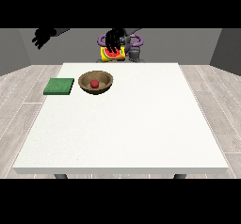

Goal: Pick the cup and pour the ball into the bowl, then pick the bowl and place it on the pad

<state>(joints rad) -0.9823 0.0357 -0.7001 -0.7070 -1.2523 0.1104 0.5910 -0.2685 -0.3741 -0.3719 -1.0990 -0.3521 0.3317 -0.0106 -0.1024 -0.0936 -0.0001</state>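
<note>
A white table (141, 133) stands on grey plank flooring (19, 110).

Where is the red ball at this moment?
In the front view, the red ball lies inside the wooden bowl, left of the table's centre, just right of the green pad.

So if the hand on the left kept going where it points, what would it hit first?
Probably nothing: the hand at the view's left points down-left, outside the table, away from pad and bowl. Depth is unclear.
</note>
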